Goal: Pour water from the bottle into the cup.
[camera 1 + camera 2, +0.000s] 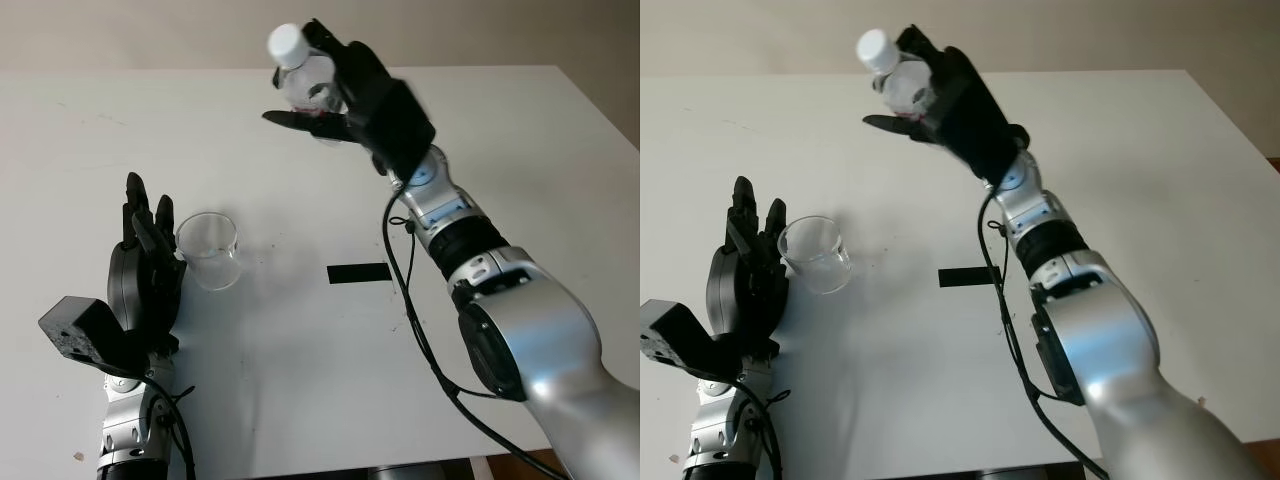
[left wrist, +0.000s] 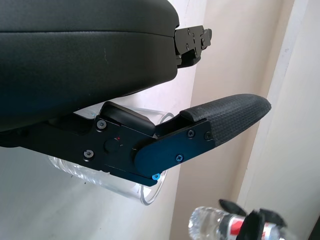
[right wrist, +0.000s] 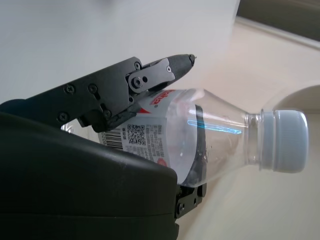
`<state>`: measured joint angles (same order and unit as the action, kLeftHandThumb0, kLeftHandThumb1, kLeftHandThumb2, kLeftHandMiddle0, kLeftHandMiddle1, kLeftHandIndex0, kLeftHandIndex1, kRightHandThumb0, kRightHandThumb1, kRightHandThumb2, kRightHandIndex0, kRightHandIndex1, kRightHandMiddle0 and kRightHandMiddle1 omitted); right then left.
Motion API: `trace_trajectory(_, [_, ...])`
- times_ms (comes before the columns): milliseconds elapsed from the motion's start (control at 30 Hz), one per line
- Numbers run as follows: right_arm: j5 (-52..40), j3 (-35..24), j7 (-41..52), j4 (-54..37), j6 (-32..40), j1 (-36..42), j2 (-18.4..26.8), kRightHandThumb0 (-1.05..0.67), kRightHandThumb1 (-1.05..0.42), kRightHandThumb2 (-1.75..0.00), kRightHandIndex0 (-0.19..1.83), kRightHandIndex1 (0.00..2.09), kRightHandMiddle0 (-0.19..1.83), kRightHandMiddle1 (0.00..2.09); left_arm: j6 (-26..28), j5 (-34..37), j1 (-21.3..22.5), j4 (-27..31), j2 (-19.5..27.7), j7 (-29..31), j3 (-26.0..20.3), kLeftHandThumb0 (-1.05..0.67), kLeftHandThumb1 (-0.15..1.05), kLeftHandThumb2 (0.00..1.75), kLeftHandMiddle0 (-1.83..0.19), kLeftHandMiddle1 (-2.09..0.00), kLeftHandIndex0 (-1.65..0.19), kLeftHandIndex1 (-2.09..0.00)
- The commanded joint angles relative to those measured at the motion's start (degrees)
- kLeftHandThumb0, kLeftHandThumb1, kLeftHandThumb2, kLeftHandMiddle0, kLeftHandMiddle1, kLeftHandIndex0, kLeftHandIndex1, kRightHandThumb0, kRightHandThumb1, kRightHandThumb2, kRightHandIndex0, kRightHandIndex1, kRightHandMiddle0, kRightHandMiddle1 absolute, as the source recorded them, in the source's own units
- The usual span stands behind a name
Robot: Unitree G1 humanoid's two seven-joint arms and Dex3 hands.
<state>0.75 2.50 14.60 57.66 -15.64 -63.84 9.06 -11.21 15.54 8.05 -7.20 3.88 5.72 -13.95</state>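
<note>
White table [image 1: 300, 400] under a beige wall; right hand [image 1: 365, 90] at upper centre grips the capped water bottle [image 1: 300, 70]. Left hand [image 1: 145, 270], lower left, holds nothing beside the clear cup [image 1: 210, 250]; black tape [image 1: 358, 273] mid-table.

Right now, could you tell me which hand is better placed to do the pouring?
The right hand: it already grips the bottle, raised above the table. The left hand stands open beside the cup, holding nothing. The bottle's white cap is on.

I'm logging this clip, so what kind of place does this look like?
Probably a plain indoor test or lab space: a bare white table against a beige wall, a black tape mark, and just a clear cup and water bottle, gripped by the right hand.
</note>
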Motion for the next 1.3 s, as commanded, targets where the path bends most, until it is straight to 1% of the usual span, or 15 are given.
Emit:
trace_trajectory(0, [-4.1, -2.6, 4.5, -6.6, 5.5, 3.3, 1.0, -0.21, -1.05, -0.25, 1.03, 2.09, 0.89, 2.09, 0.0, 0.0, -1.1, -0.3, -0.6, 0.0, 0.0, -0.9, 1.05, 0.83, 0.19, -0.32, 0.13, 0.0])
trace_trajectory(67, [-6.3, -3.5, 6.6, -13.0, 11.5, 6.4, 1.5, -0.21, -1.05, -0.25, 1.03, 2.09, 0.87, 2.09, -0.1, 0.2, -1.0, -0.3, -0.5, 0.2, 0.0, -0.9, 1.05, 0.82, 0.19, -0.33, 0.13, 0.0])
trace_trajectory(100, [-7.1, -3.8, 7.2, -16.3, 14.2, 8.0, 1.7, -0.2, -1.04, -0.25, 1.18, 2.09, 0.96, 2.09, 0.0, 0.3, -1.0, -0.2, -0.5, 0.2, 0.0, -0.9, 1.05, 0.82, 0.19, -0.34, 0.12, 0.0])
trace_trajectory(133, [-8.0, -4.1, 8.1, -20.0, 17.2, 10.1, 2.2, -0.19, -1.04, -0.26, 1.16, 2.09, 0.93, 2.09, 0.0, 0.4, -0.9, -0.4, -0.5, 0.3, 0.0, -0.9, 1.05, 0.82, 0.19, -0.34, 0.12, 0.0])
trace_trajectory(233, [-9.9, -4.8, 9.6, -28.7, 24.4, 14.8, 3.4, -0.19, -1.05, -0.3, 1.11, 2.09, 0.64, 2.09, 0.8, 0.3, -0.9, 0.0, -0.3, 0.0, -0.1, -0.9, 1.05, 0.81, 0.19, -0.34, 0.12, 0.0])
trace_trajectory(367, [-11.6, -5.6, 9.9, -37.7, 30.7, 19.6, 4.5, -0.2, -1.05, -0.32, 1.1, 2.09, 0.47, 2.09, 1.6, 0.2, -1.1, 0.6, 0.0, 0.1, -0.2, -0.9, 1.05, 0.82, 0.19, -0.33, 0.12, 0.0])
trace_trajectory(500, [-13.0, -6.3, 9.1, -45.7, 36.0, 24.5, 5.1, -0.22, -1.05, -0.32, 1.1, 2.09, 0.42, 2.09, 1.5, 0.2, -0.9, 0.7, 0.2, 0.3, -0.5, -0.9, 1.05, 0.83, 0.19, -0.37, 0.11, 0.0])
trace_trajectory(600, [-13.4, -6.4, 7.9, -50.0, 38.9, 27.0, 4.9, -0.22, -1.05, -0.32, 1.11, 2.09, 0.4, 2.09, 1.9, 0.4, -0.8, 0.8, 0.3, 0.1, -0.7, -0.89, 1.05, 0.83, 0.19, -0.38, 0.11, 0.0])
trace_trajectory(667, [-13.1, -6.1, 7.2, -51.7, 40.2, 27.9, 5.0, -0.22, -1.05, -0.32, 1.11, 2.09, 0.38, 2.09, 2.4, 0.6, -0.8, 1.2, 0.2, -0.1, -0.8, -0.89, 1.05, 0.82, 0.19, -0.41, 0.1, 0.0])
trace_trajectory(767, [-12.8, -5.8, 6.0, -53.6, 42.3, 29.3, 4.8, -0.21, -1.05, -0.33, 1.04, 2.09, 0.2, 2.09, 2.7, 0.4, -1.1, 2.0, 0.4, 0.0, -0.9, -0.88, 1.05, 0.83, 0.19, -0.42, 0.1, 0.0])
trace_trajectory(833, [-13.2, -6.0, 5.4, -54.3, 43.3, 30.3, 4.3, -0.21, -1.05, -0.34, 1.01, 2.09, 0.15, 2.09, 2.4, 0.2, -1.3, 1.9, 0.7, 0.4, -0.8, -0.89, 1.05, 0.83, 0.19, -0.4, 0.1, 0.0])
trace_trajectory(1100, [-14.1, -5.6, 4.4, -54.1, 44.1, 33.2, 2.6, -0.24, -1.05, -0.34, 1.03, 2.09, 0.15, 2.09, 0.0, 0.2, -2.2, 2.0, 0.8, 1.5, -0.9, -0.88, 1.05, 0.79, 0.19, -0.29, 0.15, 0.0])
trace_trajectory(1267, [-13.9, -5.1, 3.2, -53.7, 46.7, 32.9, 2.1, -0.25, -1.05, -0.34, 1.06, 2.09, 0.13, 2.09, -0.7, -0.2, -2.4, 2.0, 1.0, 1.6, -0.8, -0.88, 1.05, 0.78, 0.19, -0.3, 0.14, 0.0])
